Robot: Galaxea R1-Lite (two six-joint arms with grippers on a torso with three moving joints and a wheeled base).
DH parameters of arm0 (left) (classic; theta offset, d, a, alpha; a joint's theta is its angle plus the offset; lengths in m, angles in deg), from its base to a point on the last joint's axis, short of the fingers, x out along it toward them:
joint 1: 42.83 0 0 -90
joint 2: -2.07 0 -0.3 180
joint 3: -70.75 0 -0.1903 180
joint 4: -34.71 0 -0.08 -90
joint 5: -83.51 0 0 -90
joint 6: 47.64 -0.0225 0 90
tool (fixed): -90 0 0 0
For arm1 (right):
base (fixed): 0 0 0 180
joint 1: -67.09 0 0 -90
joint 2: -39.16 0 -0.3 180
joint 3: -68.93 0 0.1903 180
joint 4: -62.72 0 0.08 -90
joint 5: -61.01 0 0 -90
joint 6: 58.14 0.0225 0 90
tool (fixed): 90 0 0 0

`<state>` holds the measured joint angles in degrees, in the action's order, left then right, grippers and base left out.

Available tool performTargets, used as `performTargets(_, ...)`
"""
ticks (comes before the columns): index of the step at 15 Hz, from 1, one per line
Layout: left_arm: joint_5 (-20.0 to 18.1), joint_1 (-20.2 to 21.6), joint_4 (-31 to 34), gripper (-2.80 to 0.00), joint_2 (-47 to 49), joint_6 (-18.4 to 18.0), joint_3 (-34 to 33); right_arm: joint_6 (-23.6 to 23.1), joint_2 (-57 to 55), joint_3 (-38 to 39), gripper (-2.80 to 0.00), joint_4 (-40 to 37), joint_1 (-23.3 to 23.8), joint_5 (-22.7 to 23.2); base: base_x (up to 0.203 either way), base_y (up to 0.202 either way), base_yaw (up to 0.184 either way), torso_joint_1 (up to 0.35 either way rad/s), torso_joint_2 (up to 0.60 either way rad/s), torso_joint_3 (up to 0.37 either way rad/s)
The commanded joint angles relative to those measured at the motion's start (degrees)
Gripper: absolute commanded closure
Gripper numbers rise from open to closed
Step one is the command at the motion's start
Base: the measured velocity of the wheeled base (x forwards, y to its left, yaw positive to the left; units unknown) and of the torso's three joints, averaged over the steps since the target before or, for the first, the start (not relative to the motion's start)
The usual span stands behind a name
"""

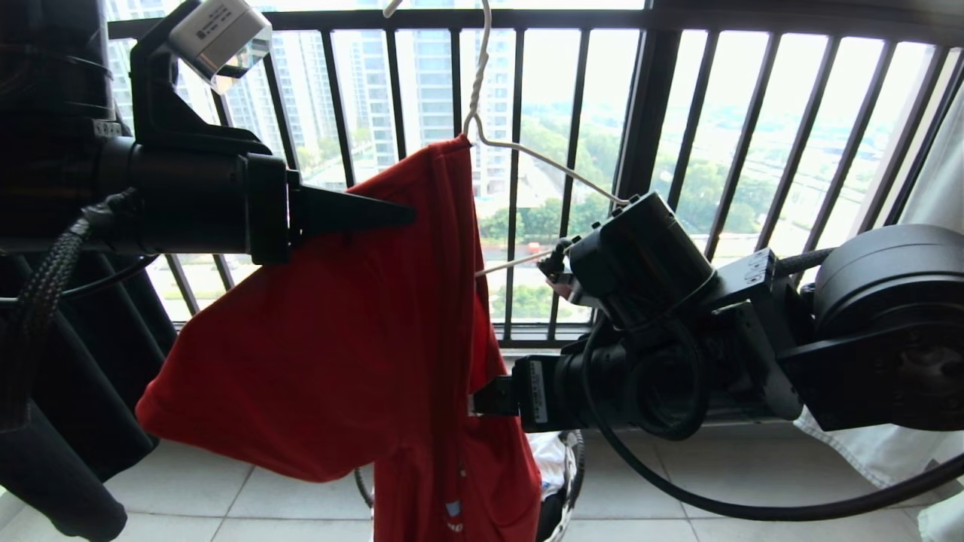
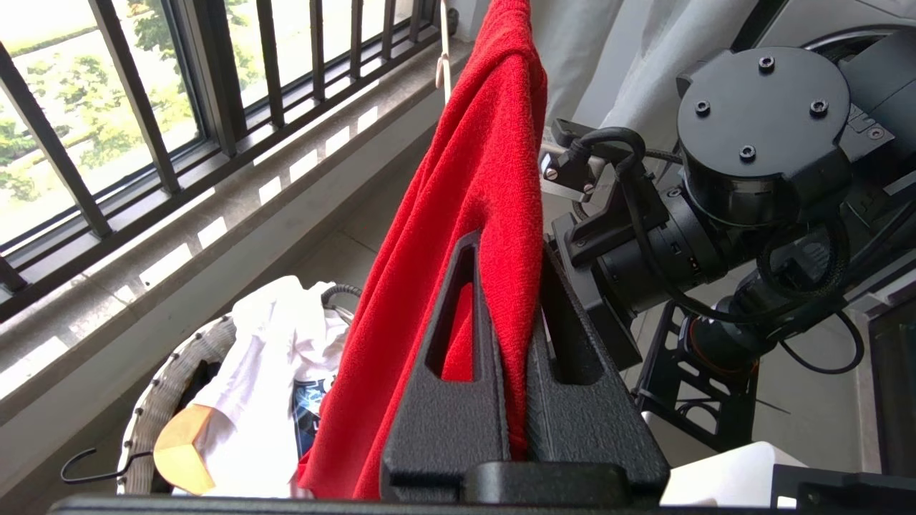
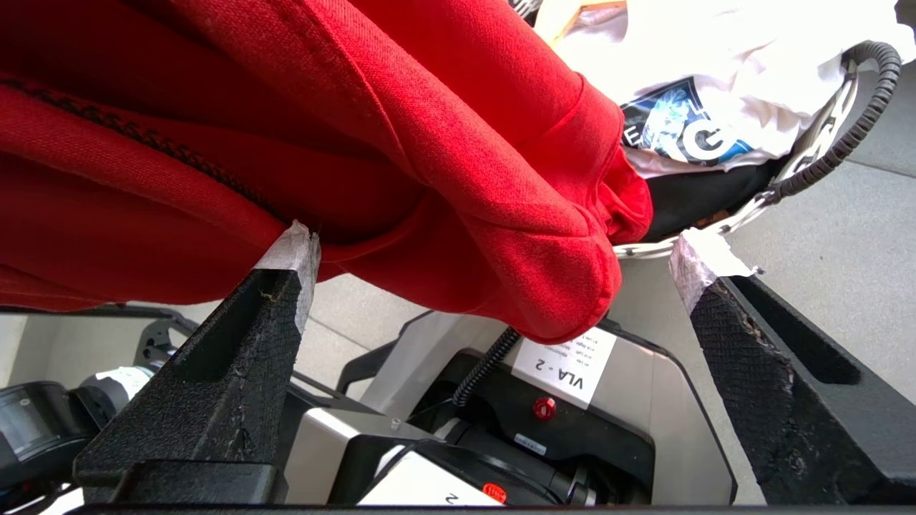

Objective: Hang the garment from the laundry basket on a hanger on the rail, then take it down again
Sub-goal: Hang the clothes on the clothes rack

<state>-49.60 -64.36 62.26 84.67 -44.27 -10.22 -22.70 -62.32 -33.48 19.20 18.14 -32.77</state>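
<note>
Red cloth of the garment (image 1: 354, 316) hangs from the hanger (image 1: 527, 154) in front of the black railing (image 1: 640, 113), pinched in the closed left gripper (image 2: 512, 300). The right gripper (image 3: 494, 250) stands wide apart beneath a fold, one fingertip (image 3: 293, 247) touching it. Below, the laundry basket (image 2: 154, 400) sits on pale floor tiles (image 1: 226, 497).
</note>
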Motion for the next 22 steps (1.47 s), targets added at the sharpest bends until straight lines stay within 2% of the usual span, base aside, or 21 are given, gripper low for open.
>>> performTargets(1,-0.22,0.00,-0.05,0.00,-0.21,0.32,-0.07,0.35,-2.59,-0.61,-2.80,0.23,-0.05,-1.24,0.000,0.000,0.000,0.000,0.00,0.000)
performTargets(4,-0.22,0.00,-0.05,0.00,-1.05,0.32,-0.60,0.59,-5.62,-1.95,-2.80,0.64,0.14,-7.38,0.000,0.000,0.000,0.000,0.00,0.000)
performTargets(8,-0.22,0.00,-0.11,0.00,-1.39,0.23,-0.84,0.51,-5.98,-1.90,-2.80,5.30,2.41,-12.91,0.000,0.000,0.000,0.000,0.00,0.000)
performTargets(13,-0.31,0.00,-0.14,0.00,-1.37,0.23,-0.86,-0.55,-5.10,-1.99,-2.80,5.95,2.89,-18.90,0.000,0.000,0.000,0.000,0.00,0.000)
performTargets(17,-0.31,0.00,-0.11,0.00,-1.13,0.23,-0.86,-1.17,-3.91,-1.55,-2.80,8.11,2.51,-18.99,0.000,0.000,0.000,0.000,0.00,0.000)
performTargets(22,-0.31,0.00,-0.14,0.00,-1.40,0.23,-0.86,-2.67,-8.41,-1.46,-2.80,8.02,1.57,-19.00,0.000,0.000,0.000,0.000,0.00,0.000)
